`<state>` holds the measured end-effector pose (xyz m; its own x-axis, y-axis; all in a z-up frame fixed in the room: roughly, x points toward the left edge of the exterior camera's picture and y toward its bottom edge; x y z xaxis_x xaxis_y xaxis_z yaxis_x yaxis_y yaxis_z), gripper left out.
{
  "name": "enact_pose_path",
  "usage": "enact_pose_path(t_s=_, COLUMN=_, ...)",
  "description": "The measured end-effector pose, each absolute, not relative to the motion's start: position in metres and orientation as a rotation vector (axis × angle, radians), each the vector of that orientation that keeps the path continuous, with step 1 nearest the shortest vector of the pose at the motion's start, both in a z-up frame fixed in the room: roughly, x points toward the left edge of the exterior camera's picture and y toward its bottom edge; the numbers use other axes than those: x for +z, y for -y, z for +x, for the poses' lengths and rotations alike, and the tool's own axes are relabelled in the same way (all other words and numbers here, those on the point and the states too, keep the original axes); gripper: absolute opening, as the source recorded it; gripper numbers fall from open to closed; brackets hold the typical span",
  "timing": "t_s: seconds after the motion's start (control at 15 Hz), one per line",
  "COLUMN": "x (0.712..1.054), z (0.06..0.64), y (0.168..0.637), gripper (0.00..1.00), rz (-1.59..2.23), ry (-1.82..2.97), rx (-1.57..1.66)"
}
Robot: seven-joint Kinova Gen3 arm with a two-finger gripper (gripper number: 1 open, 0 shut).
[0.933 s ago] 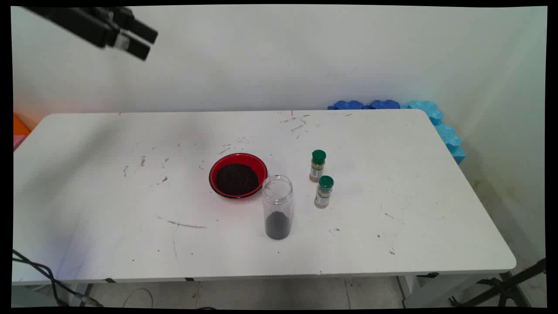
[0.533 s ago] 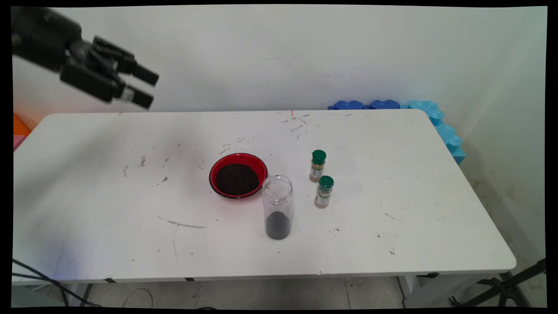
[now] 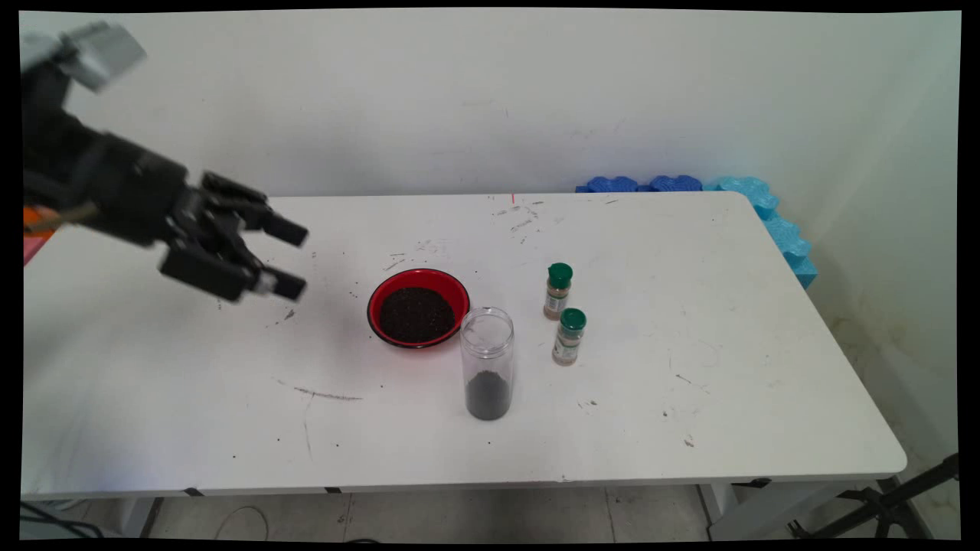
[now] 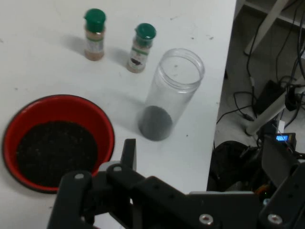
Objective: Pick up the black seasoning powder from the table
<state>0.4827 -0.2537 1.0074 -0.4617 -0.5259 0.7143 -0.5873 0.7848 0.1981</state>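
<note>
My black gripper [image 3: 295, 260] hangs open and empty over the left part of the white table [image 3: 727, 321], pointing right. The nearest thing is a red bowl [image 3: 374, 306] of dark grains, a short way to its right. In the hand view the bowl [image 4: 104, 125] lies just beyond one finger [image 4: 127, 152]. A clear open jar [image 3: 487, 360] with a dark layer at its bottom stands right of the bowl, upright [image 4: 170, 90]. Two small green-capped spice bottles [image 3: 558, 291] [image 3: 568, 337] stand past the jar; in the hand view they appear as the bottles [image 4: 94, 34] [image 4: 140, 47].
Blue foam pieces [image 3: 769, 218] lie along the table's far right corner. Scuff marks [image 3: 321, 394] streak the tabletop. Beyond the table's near edge, the hand view shows cables and equipment [image 4: 269, 100] on the floor.
The gripper has come down from the upper left corner to well above the table's left part, and a little rightward toward the bowl. It stays open. Nothing on the table has moved.
</note>
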Motion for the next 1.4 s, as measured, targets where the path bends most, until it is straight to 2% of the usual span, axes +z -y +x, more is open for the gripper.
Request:
enact_pose_path(t_s=0.4, x=0.962, z=0.440, y=0.248, gripper=1.00, rz=0.809, ry=2.175, rx=0.103)
enact_pose_path(t_s=1.4, x=0.864, z=0.362, y=0.289, gripper=1.00, rz=0.758, ry=2.226, rx=0.231)
